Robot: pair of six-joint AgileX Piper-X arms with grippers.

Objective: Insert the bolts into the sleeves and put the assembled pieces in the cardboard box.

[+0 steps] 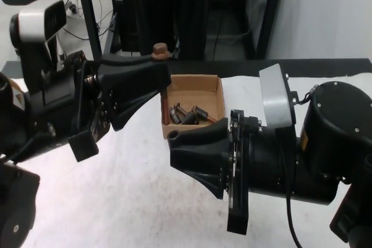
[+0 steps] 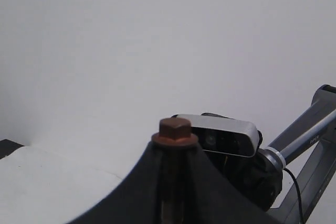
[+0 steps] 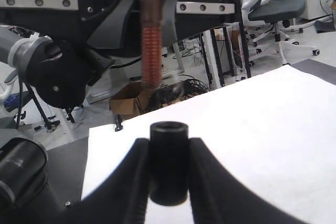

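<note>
Clamps a rust-brown metal bolt with a hexagonal flanged head [image 1: 160,51] tight between the matte black fingers of the left gripper [image 1: 165,79], raised by the left wall of the open brown cardboard box [image 1: 197,85]. Stands the bolt's long axis vertical, head up, ridged threaded end down. Pinches a short black cylindrical sleeve [image 1: 175,136] firmly in the right gripper [image 1: 178,143], at the box's near-left corner and right under the bolt's tip, smooth bore facing up, with a gap between thread and mouth. Reaches in roughly level from left and right of the box, fingers pointing toward each other. Shows several dark assembled pieces [image 1: 186,114] lying on the box floor. Sits on a white-covered bench [image 1: 116,201].
</note>
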